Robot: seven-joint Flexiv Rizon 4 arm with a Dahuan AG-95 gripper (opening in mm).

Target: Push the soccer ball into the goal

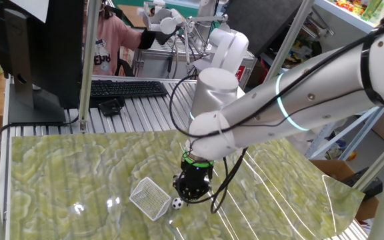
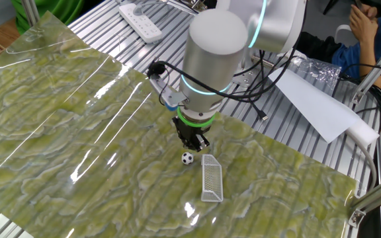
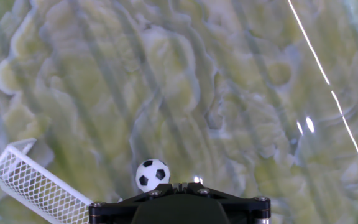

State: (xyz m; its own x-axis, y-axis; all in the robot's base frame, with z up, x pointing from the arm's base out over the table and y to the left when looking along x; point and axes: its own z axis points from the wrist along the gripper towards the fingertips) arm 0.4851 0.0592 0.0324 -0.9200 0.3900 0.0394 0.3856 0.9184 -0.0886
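My clenched claw (image 2: 194,142) hangs just beside the soccer ball (image 2: 188,158), near the goal (image 2: 211,178), mid-worktop (image 2: 58,119).

No legible text in any view.
We find no readable label, brand, number or sign. The pink sweatshirt (image 1: 105,47) worn by a person in the background of one fixed view carries a dark printed graphic, too small and blurred to read. The black computer keyboard (image 1: 127,88) has keys whose legends we cannot make out. The white power strip (image 2: 139,21) in the other fixed view shows no markings we can read.
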